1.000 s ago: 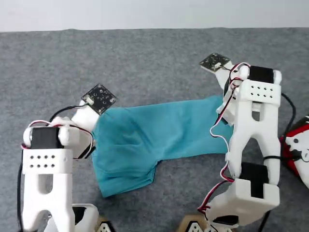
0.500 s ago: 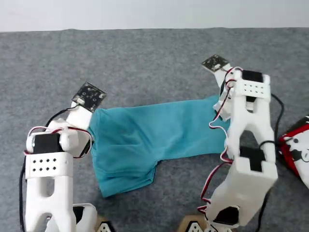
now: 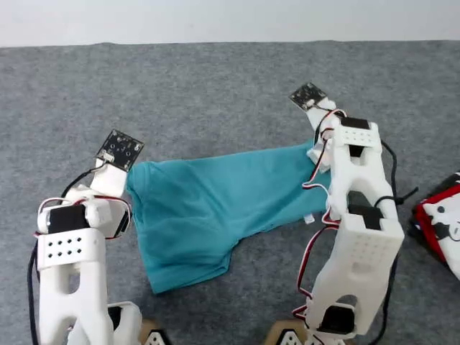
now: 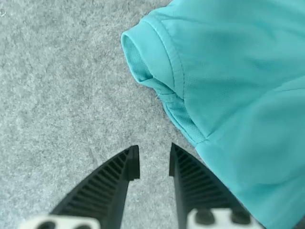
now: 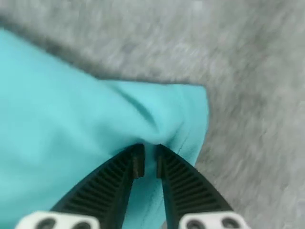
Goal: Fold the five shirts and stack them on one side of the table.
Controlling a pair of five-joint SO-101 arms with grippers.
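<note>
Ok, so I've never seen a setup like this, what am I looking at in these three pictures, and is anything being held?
These are two small white robot arms, the left arm and the right arm, each ending in a black two-fingered gripper. One picture looks down from a fixed camera over the table; the other two come from a camera on each wrist. On the grey felt-like table cover lies a rumpled teal fabric shirt, with a red, white and black item near the right arm. The right gripper looks pinched shut on a corner of the shirt; the left gripper is open beside its edge, holding nothing.
</note>
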